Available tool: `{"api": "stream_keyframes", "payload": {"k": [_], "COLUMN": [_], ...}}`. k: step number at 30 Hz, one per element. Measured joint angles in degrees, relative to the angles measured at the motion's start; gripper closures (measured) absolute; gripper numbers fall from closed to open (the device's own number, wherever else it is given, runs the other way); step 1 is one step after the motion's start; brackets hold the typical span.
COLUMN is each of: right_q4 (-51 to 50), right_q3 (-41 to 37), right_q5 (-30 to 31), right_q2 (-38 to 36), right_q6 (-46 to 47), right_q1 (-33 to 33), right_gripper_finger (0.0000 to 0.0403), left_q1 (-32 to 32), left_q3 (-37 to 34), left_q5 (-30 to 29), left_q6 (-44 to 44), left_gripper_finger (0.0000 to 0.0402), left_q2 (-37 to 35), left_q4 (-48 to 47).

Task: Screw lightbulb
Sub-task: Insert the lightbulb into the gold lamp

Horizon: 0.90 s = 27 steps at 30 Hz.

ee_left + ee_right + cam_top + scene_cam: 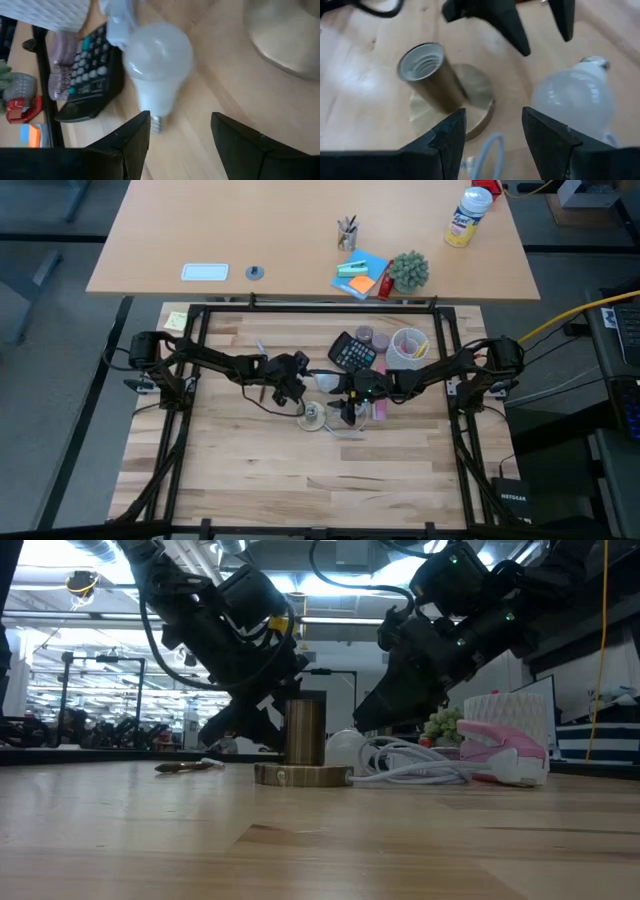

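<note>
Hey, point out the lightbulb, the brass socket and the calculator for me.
lightbulb (157,57): left wrist view, on the frosted globe.
brass socket (432,80): right wrist view, on the side of the upright tube.
calculator (353,352): high view, on the keypad.

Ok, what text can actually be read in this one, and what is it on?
"NETGEAR": on the black box off the table, at the high view's lower right.
Label of the spray can on the far desk: too small to read.
Keys of the calculator: too blurred to read, in the left wrist view as well.
Nothing else legible.
</note>
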Motion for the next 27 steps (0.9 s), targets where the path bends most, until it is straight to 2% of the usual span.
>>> {"api": "stream_keyframes", "payload": {"k": [4,13,18,27], "right_q4": [0.1,0.0,-0.2,-0.7], "right_q3": [0.0,0.0,0.0,0.0], "right_q5": [2.4,1.8,1.5,1.5], "right_q2": [0.0,0.0,0.0,0.0], "right_q6": [0.0,0.0,0.0,0.0], "right_q1": [0.0,0.0,0.0,0.0], "right_gripper_finger": [0.0205,0.0205,0.0205,0.0205], "left_q1": [0.9,4.6,5.2,5.2], "left_q3": [1.6,4.9,8.2,13.5], "left_q5": [1.3,6.1,11.6,12.7], "left_q6": [-0.8,1.2,3.9,6.1], "left_gripper_finger": [0.0201,0.0201,0.0202,0.0202], "left_q2": [1.0,5.2,8.7,14.8], "left_q4": [0.7,0.2,0.0,-0.2]}}
